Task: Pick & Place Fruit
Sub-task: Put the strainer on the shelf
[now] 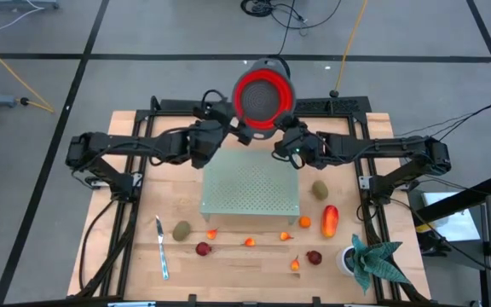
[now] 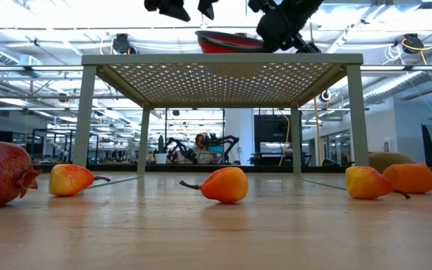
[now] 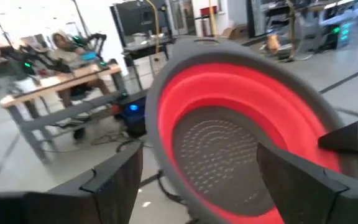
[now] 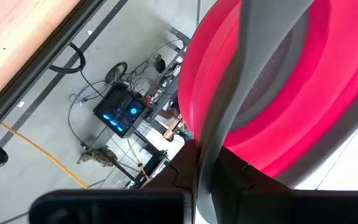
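A red colander (image 1: 262, 95) with a grey rim hangs above the table's far edge, beyond a pale green perforated stand (image 1: 251, 183). My right gripper (image 1: 280, 130) is shut on its rim. My left gripper (image 3: 197, 186) stands open just off the colander's left side, its fingers apart from the bowl (image 3: 241, 130). The fruit lies on the wood near the front. It includes two kiwis (image 1: 181, 229) (image 1: 320, 189), a long red-orange piece (image 1: 329, 220), two dark red round ones (image 1: 203, 248) (image 1: 314, 257) and several tiny orange pieces (image 2: 223, 184). My right gripper pinches the colander's grey rim (image 4: 219, 143) between its two fingers, on the side toward the table's right. The fingers reach in about level from the right and near side. The colander is lifted clear, its opening up, higher than the stand's top (image 2: 223, 58).
A silver knife (image 1: 161, 247) lies at the front left. A green plant in a white pot (image 1: 372, 260) stands at the front right corner. The stand's legs (image 2: 85, 120) leave open room beneath it.
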`<act>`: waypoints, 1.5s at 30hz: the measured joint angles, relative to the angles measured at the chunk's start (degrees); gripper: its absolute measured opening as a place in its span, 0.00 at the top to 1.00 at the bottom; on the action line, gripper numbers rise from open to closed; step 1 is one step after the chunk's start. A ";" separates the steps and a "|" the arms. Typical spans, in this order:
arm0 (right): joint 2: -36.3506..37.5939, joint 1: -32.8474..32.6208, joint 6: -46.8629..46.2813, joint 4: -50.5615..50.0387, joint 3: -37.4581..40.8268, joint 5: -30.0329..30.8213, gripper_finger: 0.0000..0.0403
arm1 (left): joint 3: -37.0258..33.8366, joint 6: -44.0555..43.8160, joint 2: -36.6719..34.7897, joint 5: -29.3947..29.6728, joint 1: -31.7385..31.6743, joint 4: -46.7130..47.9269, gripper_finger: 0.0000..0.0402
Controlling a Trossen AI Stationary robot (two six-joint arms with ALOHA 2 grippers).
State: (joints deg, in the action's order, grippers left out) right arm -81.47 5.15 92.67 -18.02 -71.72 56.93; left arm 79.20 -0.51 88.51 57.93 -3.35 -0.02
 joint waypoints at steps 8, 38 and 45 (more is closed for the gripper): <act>0.00 -2.12 0.31 0.02 0.00 0.09 0.97 | 0.00 -3.24 0.00 -4.53 -2.00 0.27 0.30; 0.02 -5.38 3.55 3.75 0.02 3.12 0.97 | -0.02 -13.31 -0.94 -12.66 -6.46 8.41 0.40; 0.02 -5.45 4.01 3.67 0.02 3.08 0.97 | -0.02 -15.33 -0.94 -13.98 -6.84 8.44 0.40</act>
State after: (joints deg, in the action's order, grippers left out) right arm -81.45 -0.30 96.68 -14.35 -71.70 60.01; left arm 79.18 -15.84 87.57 43.94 -10.20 8.43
